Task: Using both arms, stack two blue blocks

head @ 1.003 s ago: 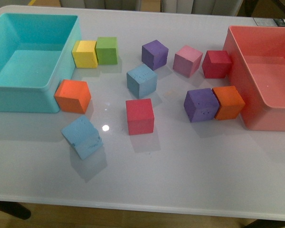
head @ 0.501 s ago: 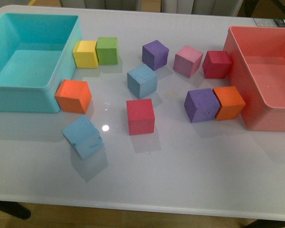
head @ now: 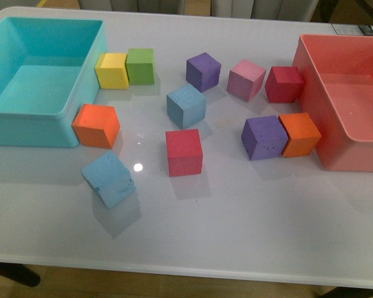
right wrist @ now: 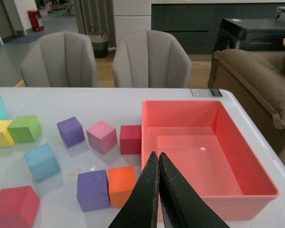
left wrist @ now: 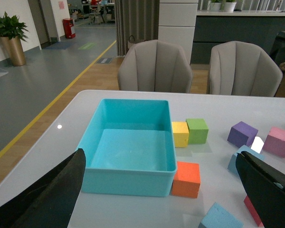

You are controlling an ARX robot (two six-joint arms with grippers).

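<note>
Movement is not showing anywhere: compared with a second ago, you are looking at the same layout. Every cube is resting where it was, and neither arm is entering the front view. So I am judging that the stacking is not yet begun.

Going from big to small, the table is carrying two bins: the turquoise bin and the red bin, far from it. Then you are counting eleven cubes: two blue, two purple, two red, two orange, one yellow, one green, one pink.

The first blue block is lying turned, near the turquoise bin's front corner, just past the orange cube standing beside that bin. The second blue block is sitting well apart from the turquoise bin, towards the red one.

The left gripper is holding its jaws wide apart, empty. The right gripper is pressing its jaws together on nothing.
</note>
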